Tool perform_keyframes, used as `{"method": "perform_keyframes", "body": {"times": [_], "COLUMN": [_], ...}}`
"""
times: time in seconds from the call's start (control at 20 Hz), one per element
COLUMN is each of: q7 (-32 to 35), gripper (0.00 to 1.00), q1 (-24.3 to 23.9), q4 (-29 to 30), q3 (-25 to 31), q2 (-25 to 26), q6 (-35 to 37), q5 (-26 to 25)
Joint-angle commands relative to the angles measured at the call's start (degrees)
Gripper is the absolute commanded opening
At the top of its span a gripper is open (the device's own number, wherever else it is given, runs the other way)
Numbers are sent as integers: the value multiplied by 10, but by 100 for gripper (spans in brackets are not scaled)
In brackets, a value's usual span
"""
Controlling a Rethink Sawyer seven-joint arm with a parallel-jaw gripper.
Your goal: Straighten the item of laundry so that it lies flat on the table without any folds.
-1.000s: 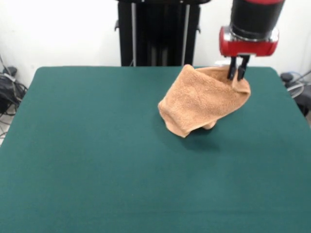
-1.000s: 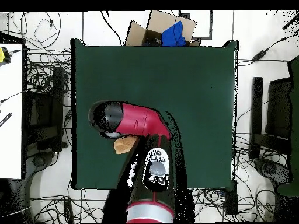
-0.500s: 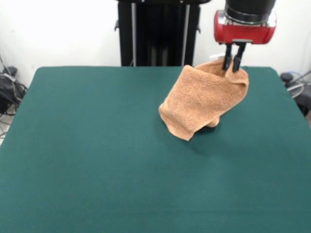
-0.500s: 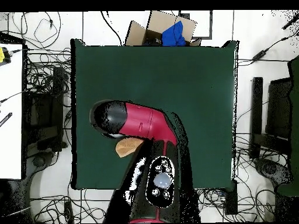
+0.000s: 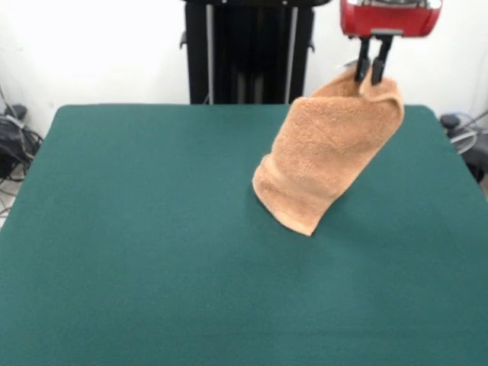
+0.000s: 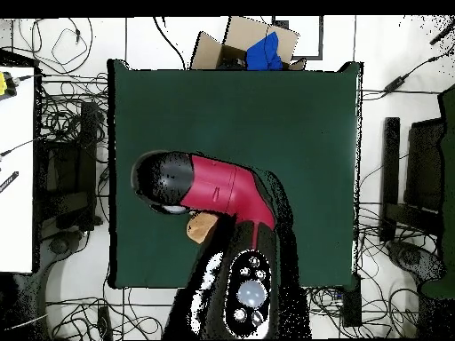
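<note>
The tan terry-cloth towel (image 5: 328,156) hangs from my gripper (image 5: 369,76), which is shut on its top edge at the upper right of the front view. The towel is stretched upward in a folded drape. Its lower end rests on the dark green table (image 5: 152,229). In the overhead view only a small piece of the towel (image 6: 201,226) shows below the red arm (image 6: 213,185), near the table's (image 6: 293,133) lower left. The gripper itself is hidden under the arm there. A small whitish tag shows in the front view.
The robot's black pedestal (image 5: 248,49) stands behind the table's far edge. A cardboard box with blue cloth (image 6: 253,49) sits beyond the table's top edge in the overhead view. Cables and black stands lie around the table on the floor.
My gripper has risen with the towel's edge in it. The towel has been drawn up taller and more stretched, with less of it lying on the table.
</note>
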Motion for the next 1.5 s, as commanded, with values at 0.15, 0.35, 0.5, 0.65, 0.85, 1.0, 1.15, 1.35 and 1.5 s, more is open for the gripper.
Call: {"method": "perform_keyframes", "body": {"times": [0.15,0.35,0.5,0.65,0.85,1.0,1.15,1.35,1.5], "q7": [103,98,94,75,28,-4,-16,-15,-5], "gripper": [0,0,0,0,0,0,0,0,0], "q1": [-17,-23,-25,-38,-70,-97,-114,-125,-128], "q4": [29,38,47,63,79,94,98,77,61], "q3": [-24,-24,-25,-23,-21,-17,-14,-7,5], "q2": [-72,-84,-89,-91,-97,-101,-106,-111,-115], "q6": [135,139,127,106,85,61,47,70,93], "q5": [-12,-17,-24,-28,-44,-59,-81,-116,-128]}}
